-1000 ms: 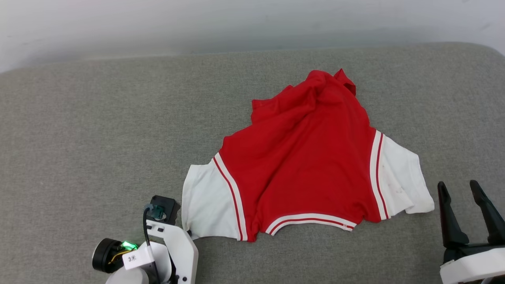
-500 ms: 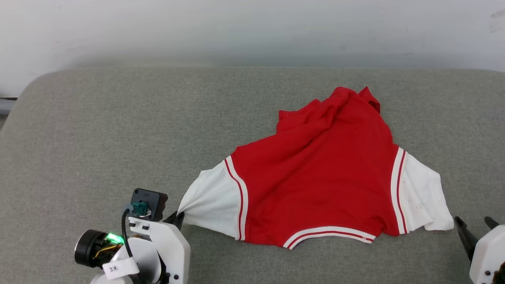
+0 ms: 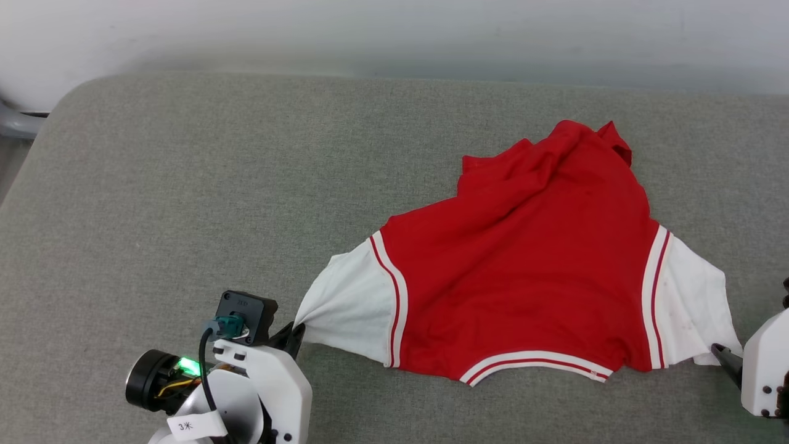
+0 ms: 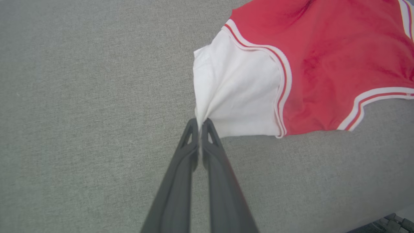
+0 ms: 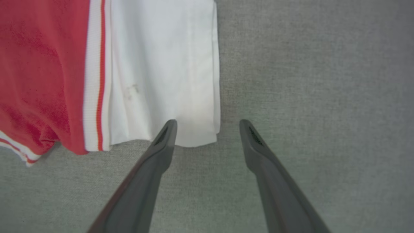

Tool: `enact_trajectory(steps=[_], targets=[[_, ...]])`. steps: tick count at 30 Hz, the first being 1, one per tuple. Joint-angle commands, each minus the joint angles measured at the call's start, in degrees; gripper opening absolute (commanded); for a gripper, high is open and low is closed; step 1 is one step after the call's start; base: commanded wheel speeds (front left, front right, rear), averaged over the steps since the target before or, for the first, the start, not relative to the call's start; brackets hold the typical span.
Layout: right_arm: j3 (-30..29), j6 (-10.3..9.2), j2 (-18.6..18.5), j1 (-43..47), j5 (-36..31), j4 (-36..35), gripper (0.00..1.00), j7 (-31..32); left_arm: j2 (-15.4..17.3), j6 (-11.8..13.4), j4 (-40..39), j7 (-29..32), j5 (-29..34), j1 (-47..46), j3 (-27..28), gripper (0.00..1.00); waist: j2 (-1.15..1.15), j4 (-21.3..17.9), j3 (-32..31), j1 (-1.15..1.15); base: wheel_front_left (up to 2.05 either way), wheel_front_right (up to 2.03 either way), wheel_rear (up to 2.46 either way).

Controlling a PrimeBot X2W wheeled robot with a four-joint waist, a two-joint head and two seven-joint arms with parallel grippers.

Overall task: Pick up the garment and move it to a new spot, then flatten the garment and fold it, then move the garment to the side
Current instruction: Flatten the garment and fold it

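Red jersey shirt (image 3: pixel 524 271), white short sleeves, striped trim: rumpled, plain side up on grey fabric cushion (image 3: pixel 185 185). Left gripper (image 4: pixel 200 123) pinches left sleeve edge. Right gripper (image 5: pixel 208 124) spread wide at right sleeve corner.

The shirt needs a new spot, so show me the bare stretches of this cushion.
Widest: the left half of the cushion, from its left edge to the sleeve the left hand pinches. A narrower strip lies between the shirt and the wall. Crowded: the right side, with the shirt and the open right hand.
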Motion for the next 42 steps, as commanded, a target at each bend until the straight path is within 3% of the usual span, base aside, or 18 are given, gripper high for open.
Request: enact_trajectory(steps=[1,12,14,15,26,35,42], targets=[[0.26,-0.06,-0.27,-0.84,-0.49,0.66,1.0,0.35,-0.07,-0.05,-0.34,-0.01,0.41,-0.86,-0.07,0.0,0.0,0.47,0.59,0.0,0.0,0.0,0.0],[4.83,0.01,0.58,-1.43,0.95,6.96,1.0,0.38,-0.55,0.24,-0.21,-0.49,0.38,-2.47,-0.81,0.0,0.0,1.64,3.68,0.0,0.0,0.0,0.0],[6.79,0.06,0.58,-0.97,1.85,8.34,0.12,-0.02,-0.51,0.19,-0.03,-0.49,0.29,-2.68,-0.81,0.0,0.0,1.68,3.87,0.0,0.0,0.0,0.0],[7.71,0.06,0.37,-0.76,2.2,9.01,0.0,-0.16,-0.49,0.19,0.08,-0.5,0.21,-2.76,-0.81,0.0,0.0,1.69,3.87,0.0,0.0,0.0,0.0],[9.28,-0.08,-5.46,-1.7,5.54,9.61,0.0,-7.97,0.65,0.19,1.86,-1.17,-0.6,-0.96,-0.17,0.0,0.0,0.49,-0.14,0.0,0.0,0.0,0.0],[6.17,-0.06,-9.1,0.22,7.24,3.24,0.0,-11.63,2.98,0.18,0.87,-2.74,-1.52,1.68,1.77,0.0,0.0,-1.3,-6.69,0.0,0.0,0.0,0.0],[3.05,-0.06,-11.1,-0.01,8.84,-6.43,0.0,-12.05,6.08,-1.9,-4.62,-4.47,-2.41,2.1,3.78,0.0,0.0,-2.96,-10.42,0.0,0.0,0.0,0.0]])
